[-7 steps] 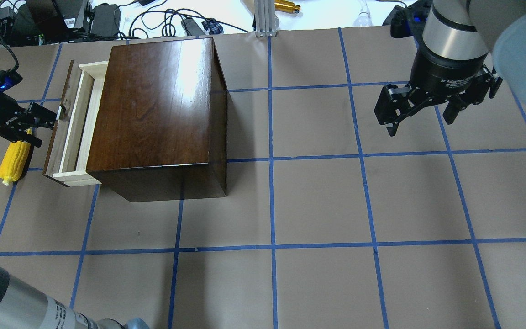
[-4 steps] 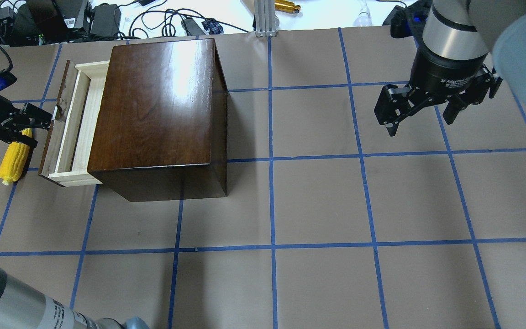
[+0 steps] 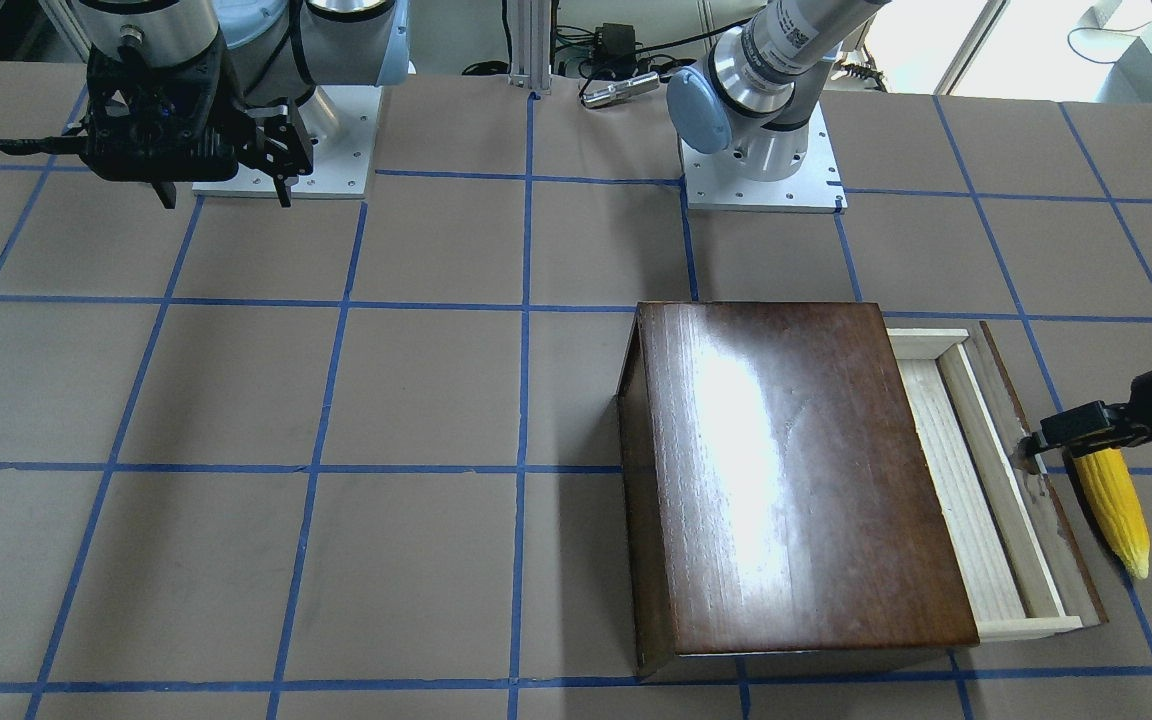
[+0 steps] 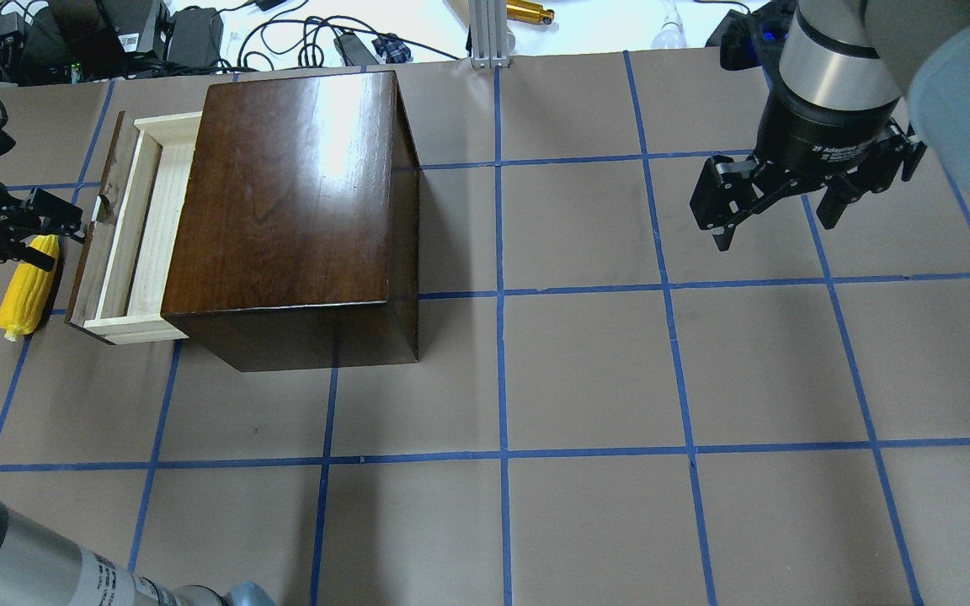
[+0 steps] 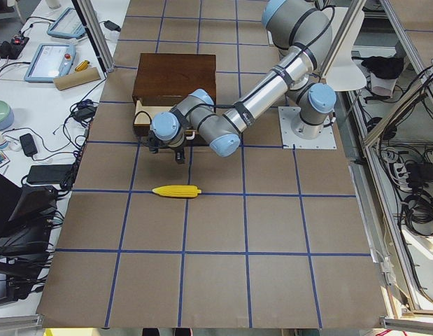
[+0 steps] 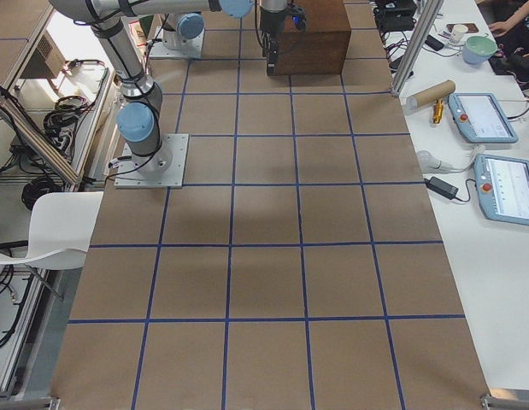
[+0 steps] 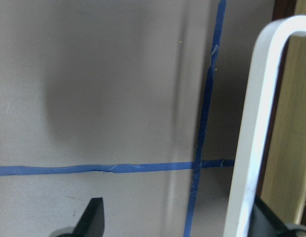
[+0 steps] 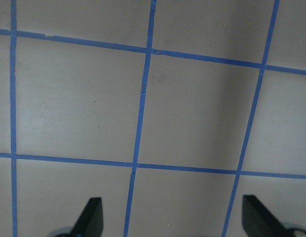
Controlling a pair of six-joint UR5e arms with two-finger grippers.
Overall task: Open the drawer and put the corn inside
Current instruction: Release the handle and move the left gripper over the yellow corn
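Note:
The dark-brown box [image 4: 291, 202] stands at the table's left, but at the right in the front-facing view [image 3: 796, 470]. Its drawer [image 4: 144, 231] is partly pulled out to the left, and the pale wood tray [image 3: 966, 490] shows empty. My left gripper [image 4: 64, 242] is open at the drawer's front panel, and one finger [image 7: 271, 219] rests against the metal handle [image 7: 256, 123]. The yellow corn [image 4: 26, 290] lies on the table beside the drawer front, just under the gripper; it also shows in the front-facing view [image 3: 1114, 510]. My right gripper [image 4: 775, 227] is open and empty, hovering at the far right.
Blue tape lines grid the brown table [image 4: 586, 379]. Cables and power bricks [image 4: 190, 34] lie beyond the far edge behind the box. An aluminium post [image 4: 485, 34] stands at the back centre.
My left gripper has moved left and drawn the drawer further out of the box. The corn and the right arm have not moved.

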